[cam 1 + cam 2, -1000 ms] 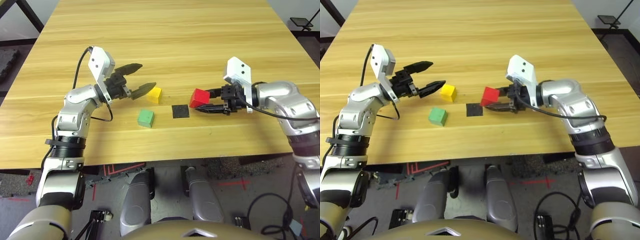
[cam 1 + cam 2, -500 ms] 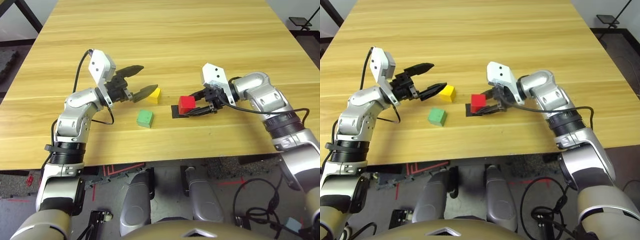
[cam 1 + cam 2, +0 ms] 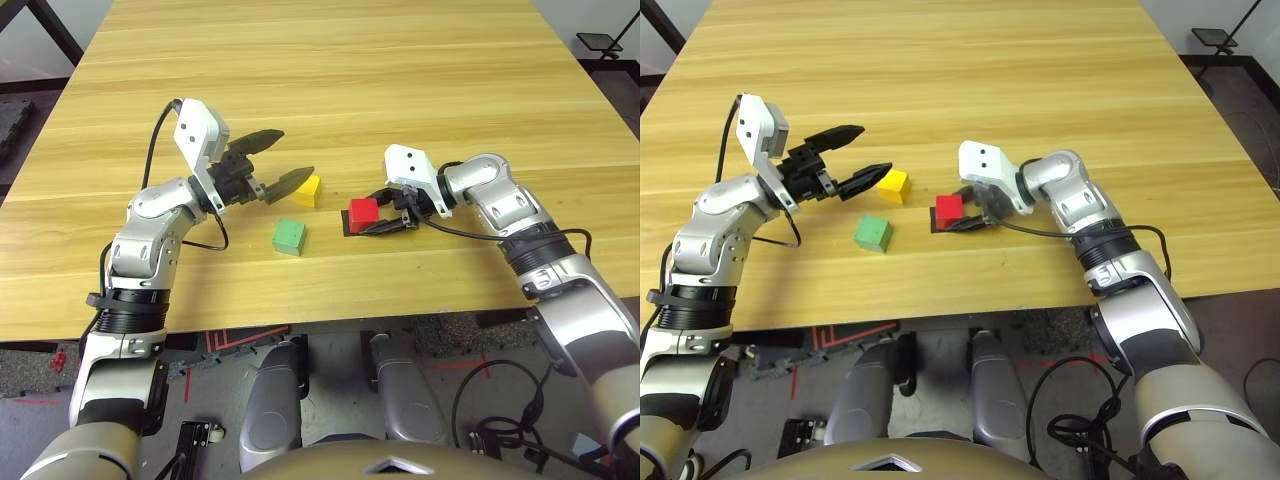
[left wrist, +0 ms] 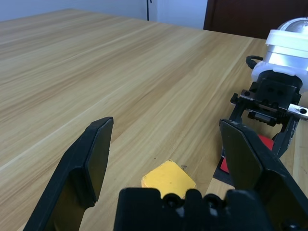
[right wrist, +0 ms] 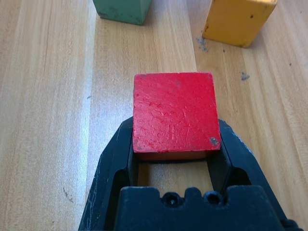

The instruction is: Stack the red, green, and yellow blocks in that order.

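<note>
While my right gripper (image 5: 175, 144) pinches the red block (image 3: 363, 212) between its two black fingers, that block sits over the flat black patch (image 3: 348, 226) on the wooden table (image 3: 400, 80). My left gripper (image 3: 280, 160) hovers with fingers spread wide, just beside the yellow block (image 3: 309, 188). Nearer me, the green block (image 3: 289, 236) lies on the wood, apart from both.

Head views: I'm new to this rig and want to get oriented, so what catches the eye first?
The red block stands out, clamped in the right tool over the black square patch at mid-table. To its left, the left tool hovers wide open beside the yellow block, with the green block nearer the front edge.
</note>
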